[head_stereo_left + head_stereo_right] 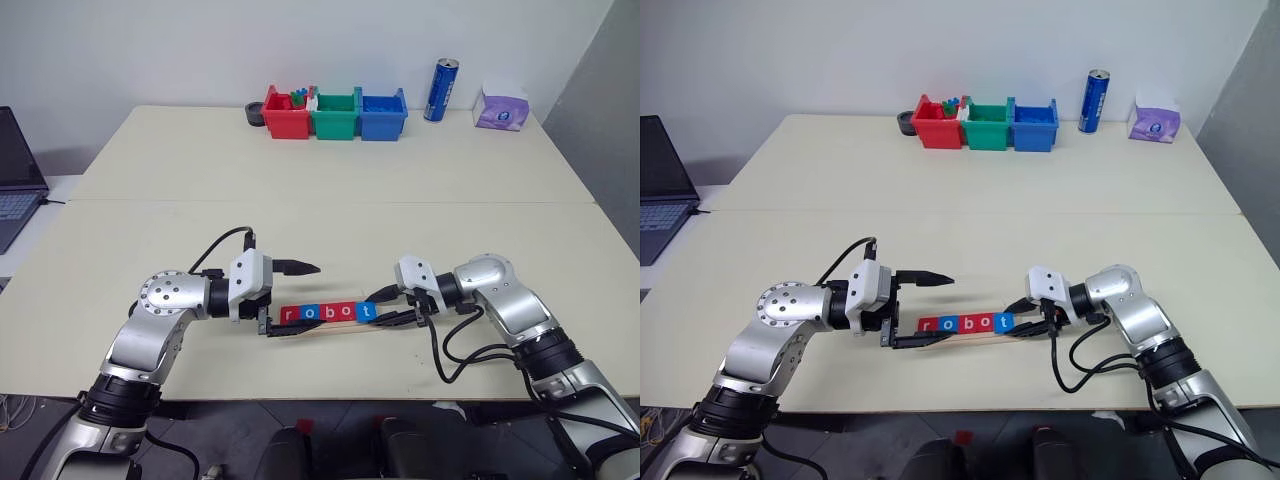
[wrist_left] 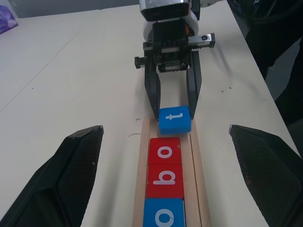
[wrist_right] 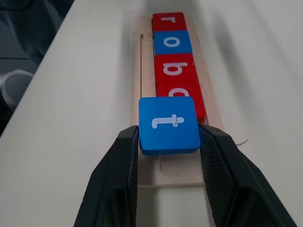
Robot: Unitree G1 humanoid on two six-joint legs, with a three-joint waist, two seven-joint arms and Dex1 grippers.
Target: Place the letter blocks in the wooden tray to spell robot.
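now the right end effector [image 3: 168, 142] grips the blue t block [image 3: 168, 125] over the wooden tray [image 3: 142, 61].

Bare table [image 1: 300, 225] behind wooden tray [image 1: 330, 328]; pincers crowd both ends.

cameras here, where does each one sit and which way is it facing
Left eye view: on the head, looking forward and down at the table; both arms show, left gripper, right gripper.
Right eye view: the other eye beside it, same scene, both arms.
Left wrist view: on the left wrist, looking along the wooden tray at the opposite gripper; own fingers.
Right wrist view: on the right wrist, looking back down the tray; own fingers.
Shared: both wrist views show the blue t block from opposite ends.
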